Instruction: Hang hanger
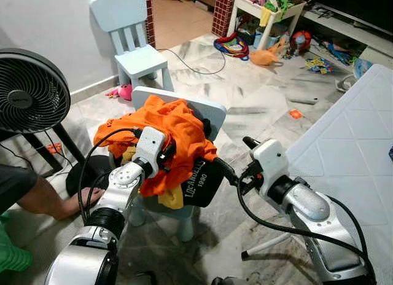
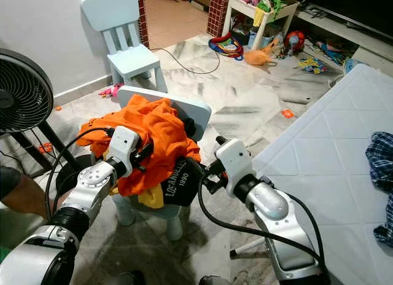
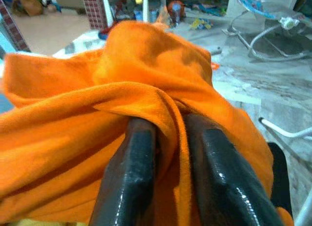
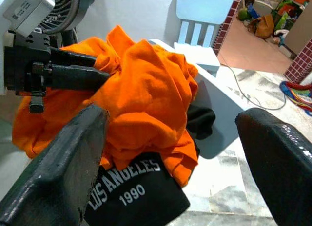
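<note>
An orange garment point(image 1: 175, 128) lies heaped on a small pale-blue chair point(image 1: 210, 111). A black garment point(image 1: 199, 183) printed "LOS ANGELES 1990" hangs from the pile's front, with a bit of yellow cloth point(image 1: 172, 199) beside it. My left gripper point(image 3: 168, 133) is shut on a fold of the orange garment point(image 3: 146, 65) at the left of the pile. To the right of the pile, my right gripper point(image 1: 236, 156) is open, its fingers point(image 4: 63, 167) wide apart and facing the orange and black garments point(image 4: 131, 192). I can make out no hanger.
A black fan point(image 1: 27, 91) stands at the left, with a person's leg and foot point(image 1: 49, 199) on the floor below it. A second pale-blue chair point(image 1: 132, 33) is behind, a white table point(image 1: 356, 137) at the right, and toys point(image 1: 270, 51) litter the far floor.
</note>
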{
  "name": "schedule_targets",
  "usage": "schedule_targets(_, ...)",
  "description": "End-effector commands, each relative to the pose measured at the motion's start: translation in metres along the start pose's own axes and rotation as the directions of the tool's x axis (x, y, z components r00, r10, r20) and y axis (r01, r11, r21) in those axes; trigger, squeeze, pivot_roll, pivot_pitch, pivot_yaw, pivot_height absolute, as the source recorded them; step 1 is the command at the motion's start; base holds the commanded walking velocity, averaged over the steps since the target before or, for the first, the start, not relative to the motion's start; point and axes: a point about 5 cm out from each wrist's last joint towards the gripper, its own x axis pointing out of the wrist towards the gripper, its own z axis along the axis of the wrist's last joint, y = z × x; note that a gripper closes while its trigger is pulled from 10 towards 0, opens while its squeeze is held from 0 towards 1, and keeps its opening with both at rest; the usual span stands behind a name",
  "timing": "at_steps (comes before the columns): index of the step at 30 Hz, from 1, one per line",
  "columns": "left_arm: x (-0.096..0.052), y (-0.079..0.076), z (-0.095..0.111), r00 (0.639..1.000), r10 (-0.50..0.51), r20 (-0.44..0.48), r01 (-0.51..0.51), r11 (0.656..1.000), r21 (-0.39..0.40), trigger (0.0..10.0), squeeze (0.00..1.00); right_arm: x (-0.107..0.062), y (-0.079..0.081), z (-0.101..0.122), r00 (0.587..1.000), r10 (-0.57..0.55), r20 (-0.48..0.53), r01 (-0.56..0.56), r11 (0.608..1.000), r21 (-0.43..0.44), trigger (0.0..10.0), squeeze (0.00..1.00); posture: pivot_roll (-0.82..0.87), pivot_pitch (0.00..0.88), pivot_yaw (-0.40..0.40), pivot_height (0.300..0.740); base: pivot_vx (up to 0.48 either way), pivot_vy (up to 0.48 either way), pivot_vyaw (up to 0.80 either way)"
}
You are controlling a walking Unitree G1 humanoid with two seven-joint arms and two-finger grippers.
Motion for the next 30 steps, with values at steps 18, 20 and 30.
schedule_targets(18,-0.045,-0.019,0.078,0.899,-0.058,0.434,-0.045,0.974,0.223,0.0,0.00,0.006,-0.002,-0.005,1.000,-0.009,0.007,0.009,1.000,-0.003,10.0,0.00,-0.11,0.086,-0.041,0.740,0.000,0.000,0.00)
schedule_targets(20,-0.064,-0.033,0.074,0.901,-0.080,0.427,-0.018,0.975,0.219,0.0,0.00,0.007,0.000,-0.006,1.000,-0.006,0.007,0.006,1.000,0.000,10.0,0.00,-0.10,0.085,-0.043,0.740,0.000,0.000,0.00)
schedule_targets(30,-0.124,-0.063,0.029,0.974,0.084,0.211,-0.086,0.996,0.001,0.0,0.00,0.011,0.001,-0.006,1.000,0.007,0.014,-0.007,1.000,0.002,10.0,0.00,-0.08,0.088,-0.054,0.740,0.000,0.000,0.00)
